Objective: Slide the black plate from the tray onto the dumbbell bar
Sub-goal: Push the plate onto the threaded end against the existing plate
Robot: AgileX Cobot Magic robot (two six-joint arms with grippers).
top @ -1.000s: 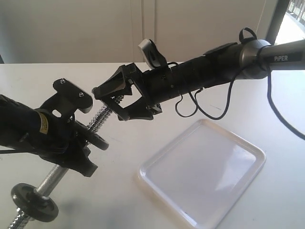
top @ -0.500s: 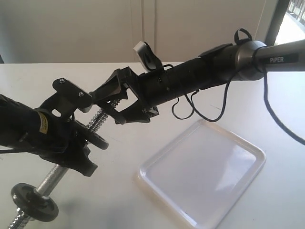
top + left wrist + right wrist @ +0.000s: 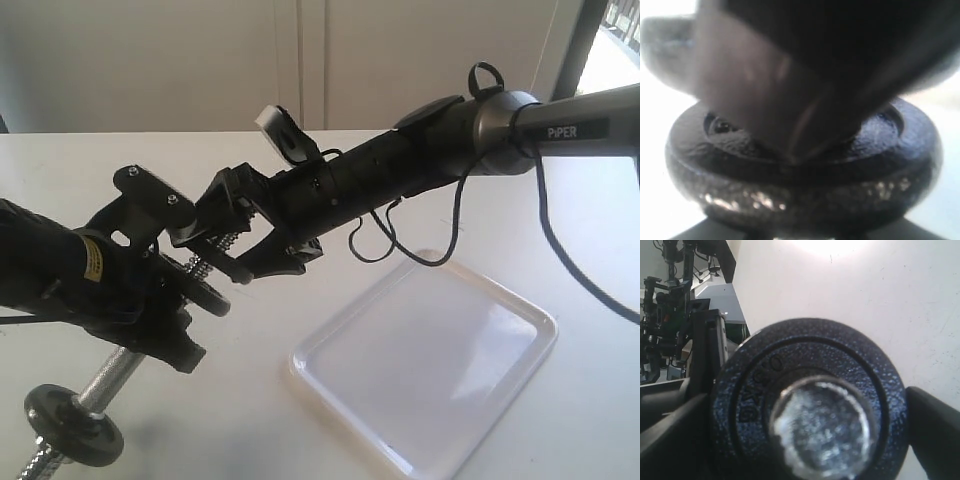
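Pale cabinet doors [image 3: 300,60] stand behind a white table [image 3: 120,160], and I read the scene from its left edge across.

Near the front left corner an end disc [image 3: 73,438] hangs on the low end of the dumbbell bar [image 3: 110,375], which slants up and away, clear of the table. My left gripper [image 3: 170,305] is clamped on the bar's middle and carries it. Just beyond that grip the black plate [image 3: 207,297] is already on the bar; in the right wrist view the threaded end pokes through its hole.

My right gripper [image 3: 212,255] straddles that threaded end with its jaws wide, one on each side of the plate. I can't see them gripping it.

So I judge the threading done and the seating or release in hand. Next I'd keep the right arm square to the bar's axis, whether nudging the plate down or backing off, so the fingers don't catch the threads.

Toward the right edge, the tray [image 3: 530,325] lies flat with nothing in it.
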